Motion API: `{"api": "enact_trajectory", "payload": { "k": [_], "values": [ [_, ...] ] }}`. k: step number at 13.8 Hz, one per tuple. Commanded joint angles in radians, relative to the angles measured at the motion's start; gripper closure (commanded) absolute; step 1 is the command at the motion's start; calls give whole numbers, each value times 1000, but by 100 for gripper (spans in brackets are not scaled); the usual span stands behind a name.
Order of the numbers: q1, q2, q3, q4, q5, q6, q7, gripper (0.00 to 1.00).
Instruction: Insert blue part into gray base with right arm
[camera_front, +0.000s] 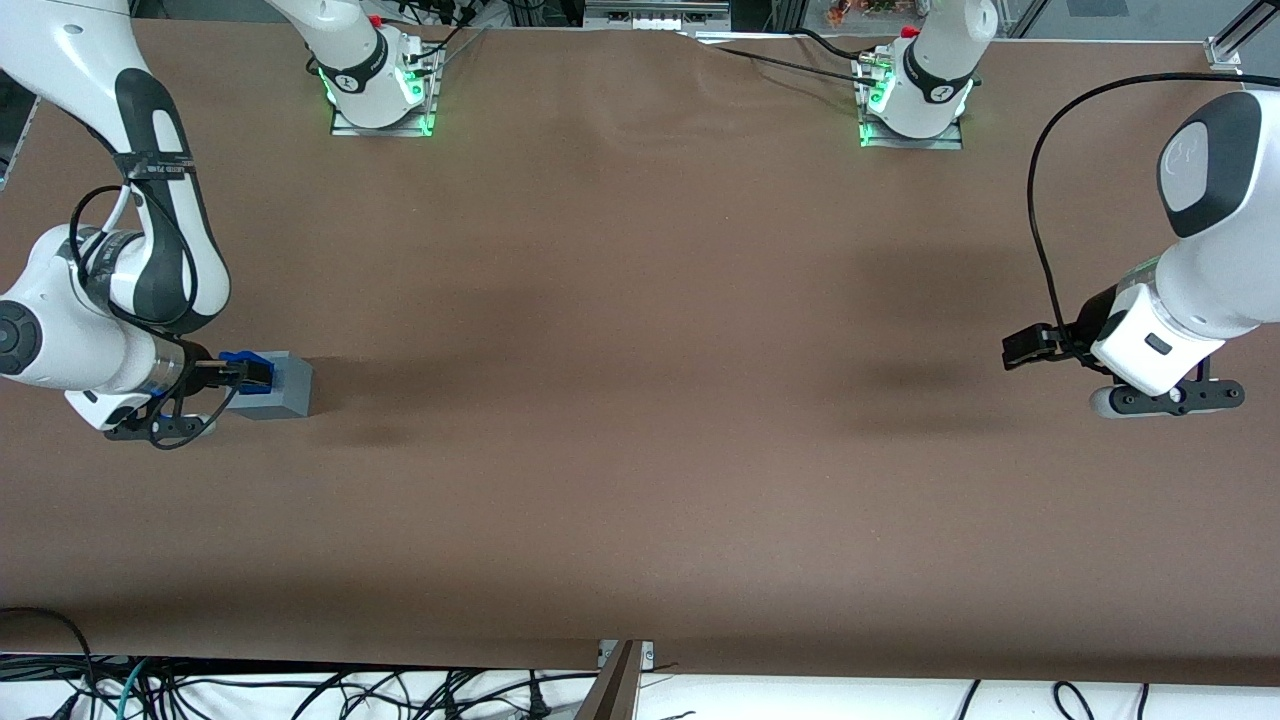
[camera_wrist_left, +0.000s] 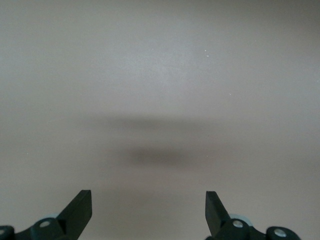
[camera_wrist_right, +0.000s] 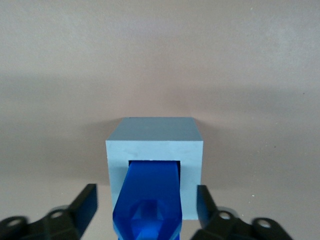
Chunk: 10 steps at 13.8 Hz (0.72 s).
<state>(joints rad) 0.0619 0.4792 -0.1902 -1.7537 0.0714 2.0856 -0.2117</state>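
Between the spread fingers of our gripper (camera_wrist_right: 146, 205), touching neither, the blue part (camera_wrist_right: 148, 197) sits with its end in the gray base (camera_wrist_right: 155, 145) on the brown surface (camera_front: 640, 400).

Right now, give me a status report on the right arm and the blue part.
Gripper open, fingers either side of blue part. Blue part's end sits in the gray base recess. Nothing in the way.
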Motion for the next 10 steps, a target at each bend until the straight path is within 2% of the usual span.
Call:
{"api": "enact_trajectory", "payload": {
  "k": [1, 3, 7, 10],
  "values": [
    [-4, -36, 8, 20, 16, -16, -18, 1],
    [7, -79, 11, 35, 16, -64, -12, 1],
    [25, -118, 26, 178, 13, -286, -9, 1],
    [42, -238, 28, 140, 13, -340, -9, 1]
  ]
}}
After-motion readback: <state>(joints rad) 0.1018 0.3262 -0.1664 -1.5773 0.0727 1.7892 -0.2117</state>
